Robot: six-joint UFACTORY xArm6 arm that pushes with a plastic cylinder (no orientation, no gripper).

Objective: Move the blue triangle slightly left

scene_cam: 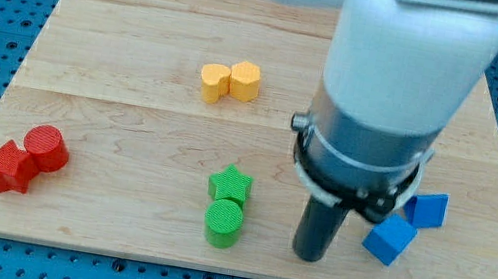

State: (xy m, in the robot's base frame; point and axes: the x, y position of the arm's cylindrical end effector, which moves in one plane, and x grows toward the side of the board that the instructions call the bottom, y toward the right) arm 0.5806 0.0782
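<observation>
Two blue blocks lie at the view's lower right. One blue block (388, 240) looks like a cube. The other blue block (430, 209) is just up and right of it, partly hidden by the arm, and I cannot tell for certain which is the triangle. My tip (311, 258) rests on the board just left of the lower blue block, with a small gap between them. The wide white and grey arm body hides the board above the tip.
A green star (229, 184) touches a green cylinder (224, 223) left of my tip. Two yellow blocks (230, 82) sit together at the upper middle. A red star (8, 166) and a red cylinder (46, 147) sit at lower left. The wooden board's bottom edge (237, 271) runs close below my tip.
</observation>
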